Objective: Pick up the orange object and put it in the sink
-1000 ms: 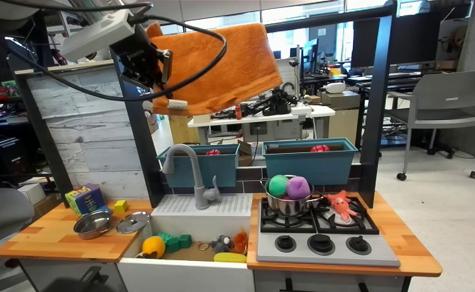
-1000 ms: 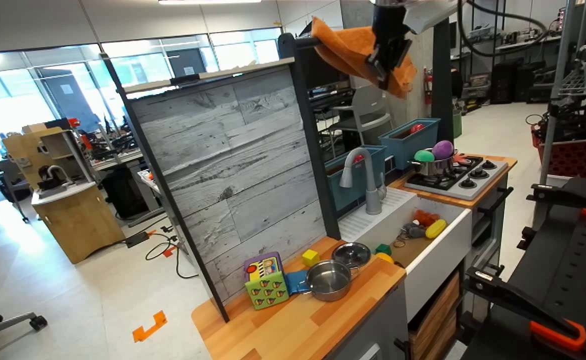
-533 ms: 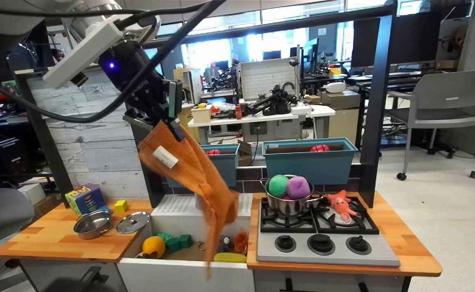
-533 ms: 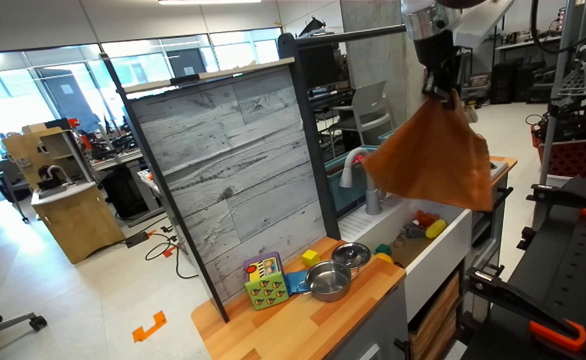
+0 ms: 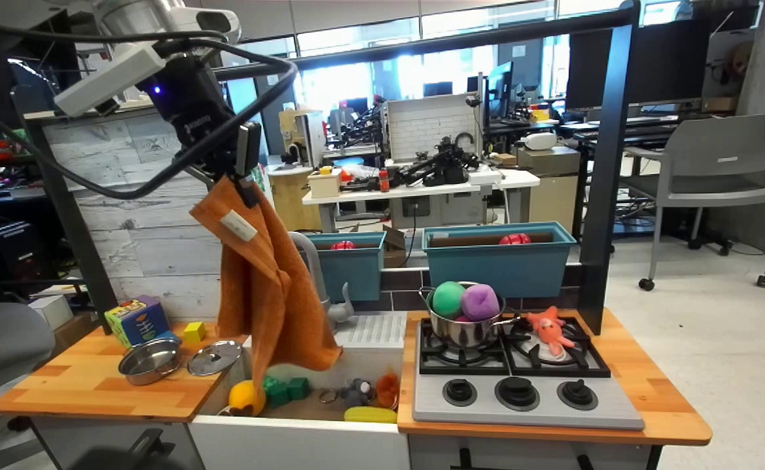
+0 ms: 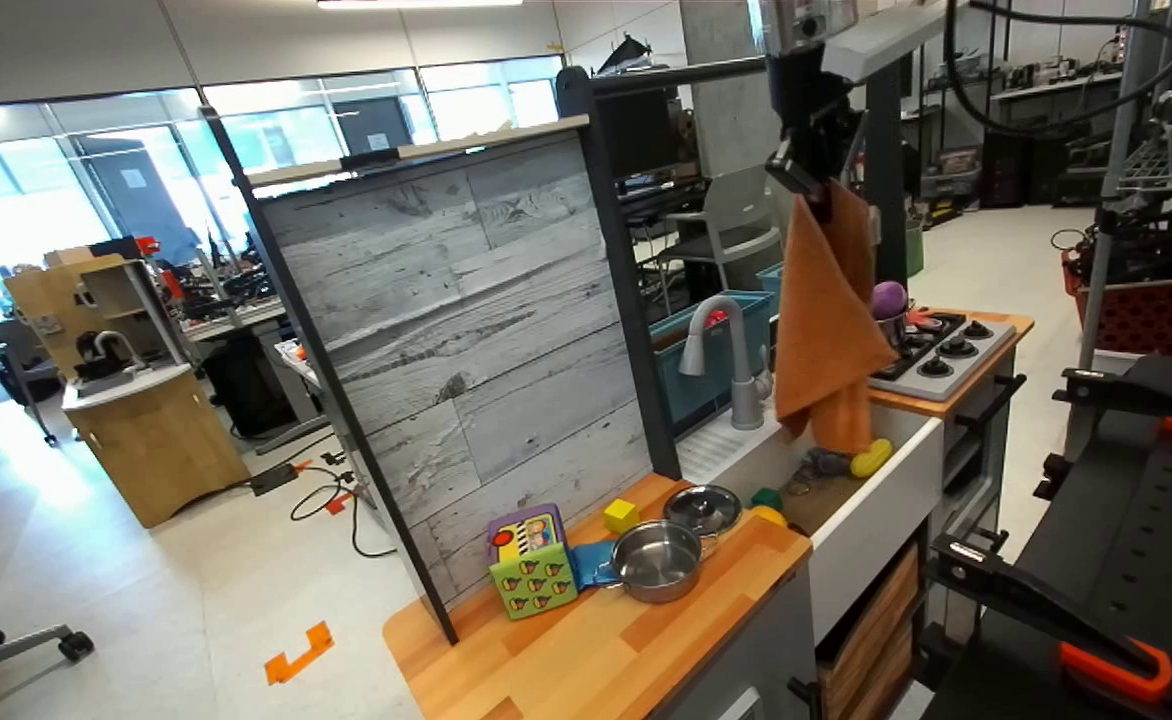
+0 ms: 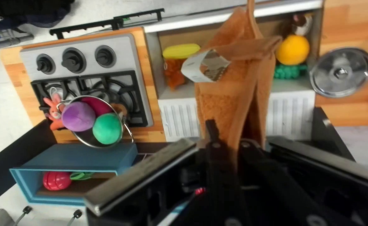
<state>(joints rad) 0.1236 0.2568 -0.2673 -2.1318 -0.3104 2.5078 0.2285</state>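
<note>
My gripper (image 5: 245,190) is shut on the top edge of the orange towel (image 5: 278,294). The towel hangs in loose folds, with a white tag near the top. Its lower end hangs over the white sink (image 5: 297,444); I cannot tell if its lowest tip is below the rim. In an exterior view the towel (image 6: 826,330) hangs beside the grey faucet (image 6: 741,380), over the sink (image 6: 881,515). In the wrist view the towel (image 7: 224,103) runs out from between the fingertips (image 7: 223,141) and covers the middle of the sink. The towel hides part of the faucet in an exterior view.
Several toys, including a yellow-orange ball (image 5: 245,398) and a yellow corn (image 5: 371,415), lie in the sink. A stove (image 5: 526,405) with a pot (image 5: 464,331) stands beside it. Teal bins (image 5: 497,267) and a black overhead bar (image 5: 461,40) are behind. A pan (image 5: 151,360) sits on the counter.
The towel was up at the overhead bar a second ago. My gripper drew it off and down; it swung out over the sink, then back, and now hangs more steeply.
</note>
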